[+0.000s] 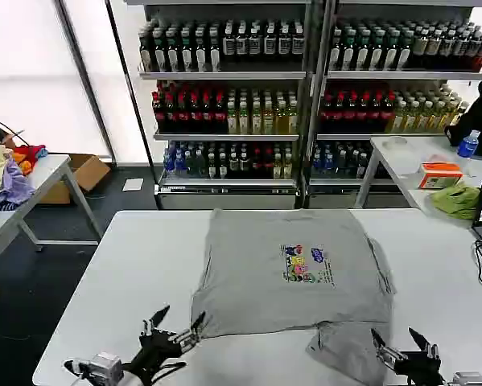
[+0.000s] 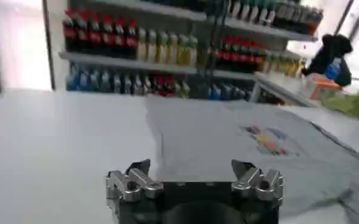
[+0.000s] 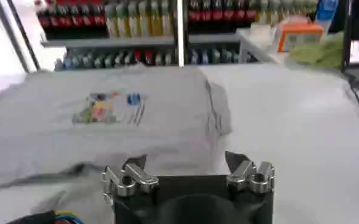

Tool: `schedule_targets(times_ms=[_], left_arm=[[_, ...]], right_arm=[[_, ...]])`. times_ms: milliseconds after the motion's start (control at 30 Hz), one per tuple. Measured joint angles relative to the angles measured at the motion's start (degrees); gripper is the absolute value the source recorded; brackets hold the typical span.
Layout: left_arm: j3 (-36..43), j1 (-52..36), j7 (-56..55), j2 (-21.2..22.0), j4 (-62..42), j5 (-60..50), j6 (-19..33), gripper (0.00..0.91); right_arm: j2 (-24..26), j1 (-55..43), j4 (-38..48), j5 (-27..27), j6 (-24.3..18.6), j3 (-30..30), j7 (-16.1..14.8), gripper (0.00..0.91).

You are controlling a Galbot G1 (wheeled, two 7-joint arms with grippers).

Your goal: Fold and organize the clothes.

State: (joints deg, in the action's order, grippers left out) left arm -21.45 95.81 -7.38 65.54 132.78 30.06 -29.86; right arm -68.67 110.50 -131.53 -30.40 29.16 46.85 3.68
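shirt (image 1: 293, 269) flat, long axis toward shelves | L gripper (image 1: 175, 326) wide | R gripper (image 1: 404, 344) wide

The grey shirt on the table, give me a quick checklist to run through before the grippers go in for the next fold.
1. Left gripper open and empty, by the near left corner: ok.
2. Right gripper open and empty, by the near right flap: ok.
3. Grey shirt print side up on the white table: ok.
4. Shirt lying flat: not ok, near right flap hangs crooked and rumpled.
5. Nothing else lying on the shirt: ok.
6. Whether the far sleeves are tucked under: cannot tell.
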Motion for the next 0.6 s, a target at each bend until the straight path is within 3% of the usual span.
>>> schedule_targets(times_ms=[200,267,300,600], left_arm=[[1.64,-1.31,-1.07,-0.18,-2.46,1.26,-1.31,0.907],[1.91,-1.86,-1.33,0.14,-3.34,1.68,-1.62,0.907],[2.13,-2.06,-1.47,0.36,-3.71,1.82,-1.76,0.907],[3.16,-4.30,-1.71,2.76,-7.31,1.29,-2.10,0.907]], right_arm=[[-0.47,0.80,-0.21,0.43,1.25,-2.55,1.94,0.907],[-0.64,0.81,-0.02,0.61,1.26,-3.26,2.35,0.574],[-0.69,0.81,0.19,0.63,1.26,-3.55,2.56,0.030],[-0.88,1.74,1.04,1.08,0.41,-5.11,2.61,0.000]])
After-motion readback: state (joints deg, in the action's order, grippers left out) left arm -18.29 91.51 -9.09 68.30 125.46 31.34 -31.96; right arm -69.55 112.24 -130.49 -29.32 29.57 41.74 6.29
